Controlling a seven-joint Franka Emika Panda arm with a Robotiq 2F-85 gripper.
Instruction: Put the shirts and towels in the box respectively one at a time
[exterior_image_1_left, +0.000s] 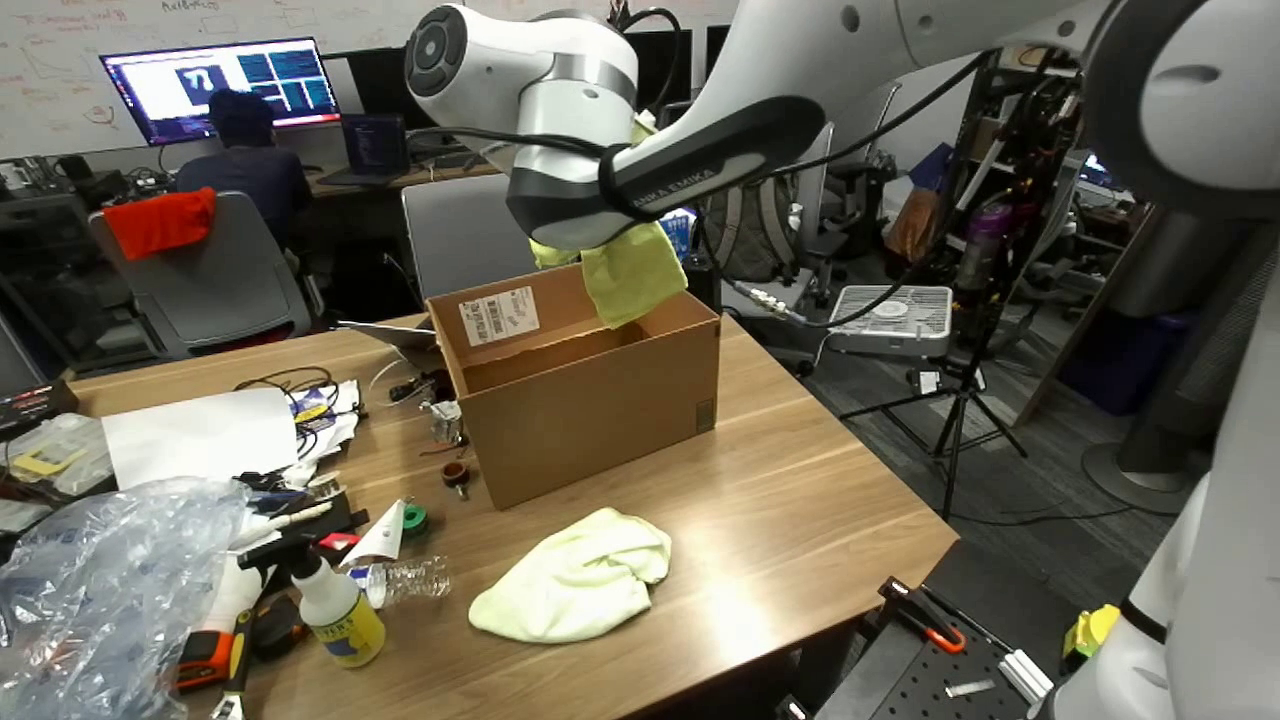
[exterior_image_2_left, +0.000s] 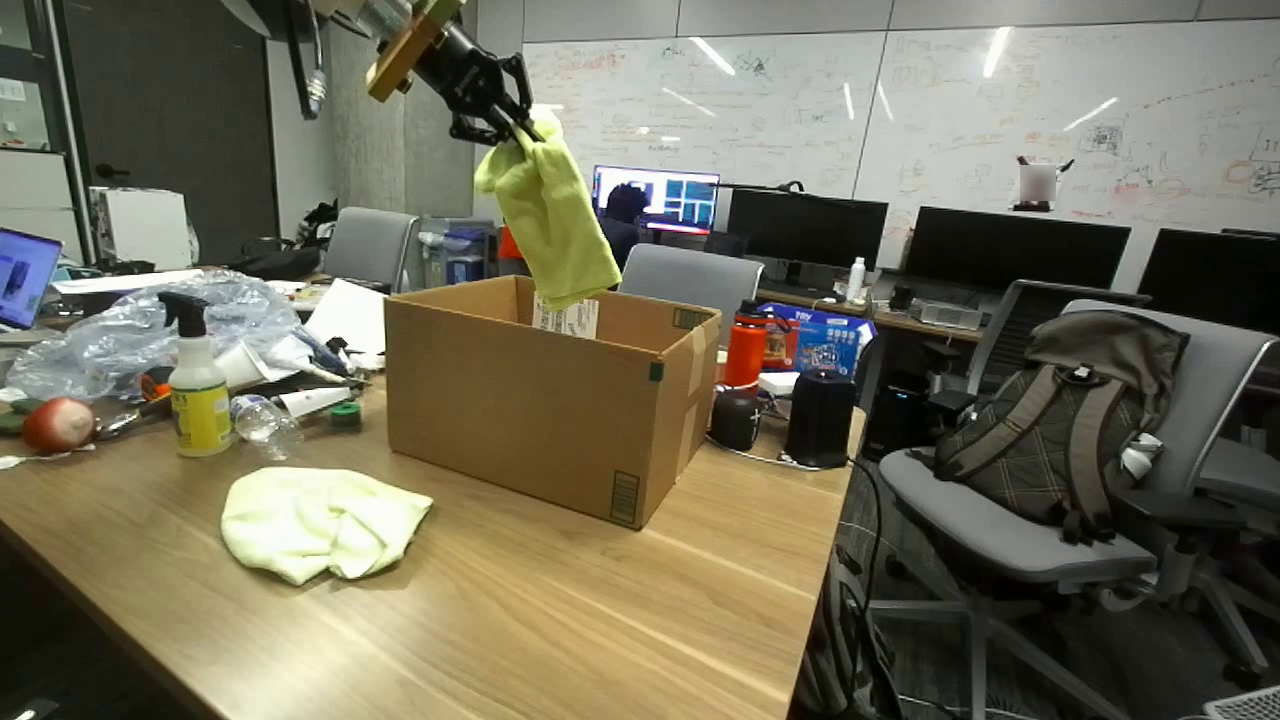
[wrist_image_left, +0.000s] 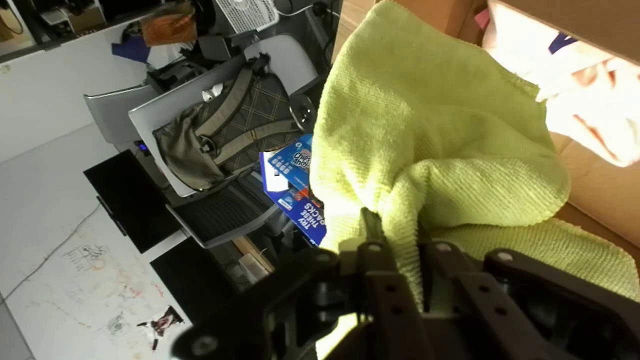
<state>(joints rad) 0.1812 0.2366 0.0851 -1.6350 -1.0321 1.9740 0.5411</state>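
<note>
The table (exterior_image_1_left: 800, 500) is bearing the box (exterior_image_1_left: 600, 430), which is gaping upward with pale cloth (wrist_image_left: 565, 100) lying inside. Near the box, not touching it, a pale towel (exterior_image_1_left: 575, 580) is lying crumpled; it is looking light and floppy, and its raised creases are offering the likeliest hold. Over the box the yellow-green towel (exterior_image_2_left: 555, 220) is hanging limp, soft, probably hard to damage, its nap likely resisting slip, though loose corners could be catching on the way down. My pincer (wrist_image_left: 396, 227) is clamping a bunched fold near that towel's top, a grip I am trusting.
</note>
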